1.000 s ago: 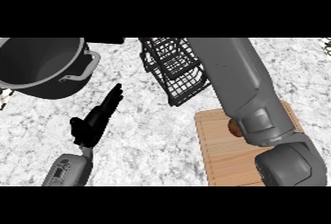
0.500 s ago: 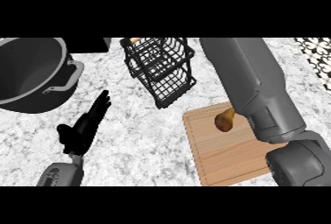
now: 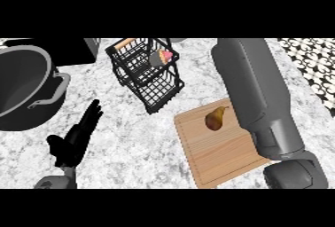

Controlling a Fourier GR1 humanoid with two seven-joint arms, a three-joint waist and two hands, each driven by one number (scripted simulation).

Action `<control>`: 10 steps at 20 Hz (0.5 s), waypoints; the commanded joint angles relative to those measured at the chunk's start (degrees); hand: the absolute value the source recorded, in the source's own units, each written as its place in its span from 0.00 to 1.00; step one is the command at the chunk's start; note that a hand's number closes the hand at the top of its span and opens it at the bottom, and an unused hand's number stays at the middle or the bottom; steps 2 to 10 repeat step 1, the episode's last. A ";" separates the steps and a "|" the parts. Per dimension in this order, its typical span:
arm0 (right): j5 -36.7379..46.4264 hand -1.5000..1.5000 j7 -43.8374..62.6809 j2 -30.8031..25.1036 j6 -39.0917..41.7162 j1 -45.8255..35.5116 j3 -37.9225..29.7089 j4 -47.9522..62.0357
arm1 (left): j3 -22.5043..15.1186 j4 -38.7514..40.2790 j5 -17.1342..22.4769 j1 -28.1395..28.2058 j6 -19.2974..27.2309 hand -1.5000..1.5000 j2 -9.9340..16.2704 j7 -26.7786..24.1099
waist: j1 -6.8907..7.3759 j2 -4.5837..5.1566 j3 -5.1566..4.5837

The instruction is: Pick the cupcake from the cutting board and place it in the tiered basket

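The cupcake [image 3: 163, 56], pink on top with a grey wrapper, shows inside the upper tier of the black wire tiered basket [image 3: 147, 77] at the top centre. The wooden cutting board [image 3: 219, 153] lies right of centre and bears a brown pear [image 3: 216, 118]. My right forearm [image 3: 258, 93] runs from the lower right up past the board to the picture's top, and its hand is out of sight there. My left hand [image 3: 74, 138] rests open at the lower left, fingers straight, apart from all of these.
A large dark pot [image 3: 23, 86] with a side handle fills the left edge. A dark appliance [image 3: 82, 49] stands behind it. The counter is speckled grey marble, and a patterned surface [image 3: 314, 57] shows at the far right.
The view has shifted, so the basket and board sit more to the left. The cupcake now shows in the basket's upper tier. The left hand has kept its pose.
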 commanded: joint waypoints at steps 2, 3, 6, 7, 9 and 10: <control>0.28 0.00 3.62 0.97 3.63 4.91 1.12 -6.73 | 1.07 -0.02 0.13 0.69 1.30 0.50 -0.07 0.20 | -1.87 -0.74 0.02; 0.28 0.00 3.62 0.97 3.63 4.91 1.12 -6.73 | 1.07 -0.02 0.13 0.69 1.30 0.50 -0.07 0.20 | -1.87 -0.74 0.02; 0.28 0.00 3.62 0.97 3.63 4.91 1.12 -6.73 | 1.07 -0.02 0.13 0.69 1.30 0.50 -0.07 0.20 | -1.87 -0.74 0.02; 0.28 0.00 3.62 0.97 3.63 4.91 1.12 -6.73 | 1.07 -0.02 0.13 0.69 1.30 0.50 -0.07 0.20 | -1.87 -0.74 0.02; 0.28 0.00 3.62 0.97 3.63 4.91 1.12 -6.73 | 1.07 -0.02 0.13 0.69 1.30 0.50 -0.07 0.20 | -1.87 -0.74 0.02; 0.28 0.00 3.62 0.97 3.63 4.91 1.12 -6.73 | 1.07 -0.02 0.13 0.69 1.30 0.50 -0.07 0.20 | -1.87 -0.74 0.02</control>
